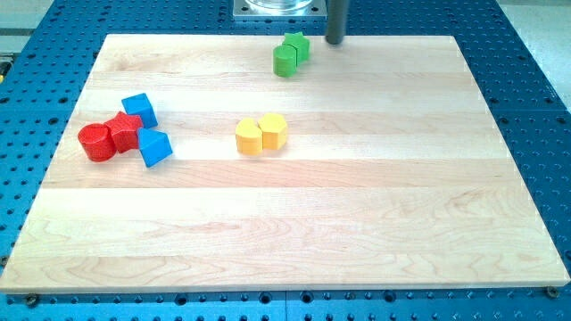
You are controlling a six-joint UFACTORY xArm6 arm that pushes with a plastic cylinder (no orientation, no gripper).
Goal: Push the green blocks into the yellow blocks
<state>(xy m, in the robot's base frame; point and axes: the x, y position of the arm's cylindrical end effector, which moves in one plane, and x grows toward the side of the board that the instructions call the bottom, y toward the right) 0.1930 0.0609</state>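
Two green blocks touch each other near the top edge of the board: a rounded green block [285, 61] and a green star-like block [298, 45] just up and right of it. Two yellow blocks sit together near the board's middle: a rounded yellow block [249, 137] and a yellow hexagon [274, 130]. My tip [335, 41] stands at the board's top edge, a short way to the right of the green star-like block, apart from it. The yellow pair lies well below the green pair.
A cluster at the view's left holds a red cylinder [95, 142], a red block [125, 131], a blue cube [140, 110] and a blue wedge-like block [155, 147]. The wooden board [294, 232] lies on a blue perforated table. The arm's grey base [278, 7] shows at the top.
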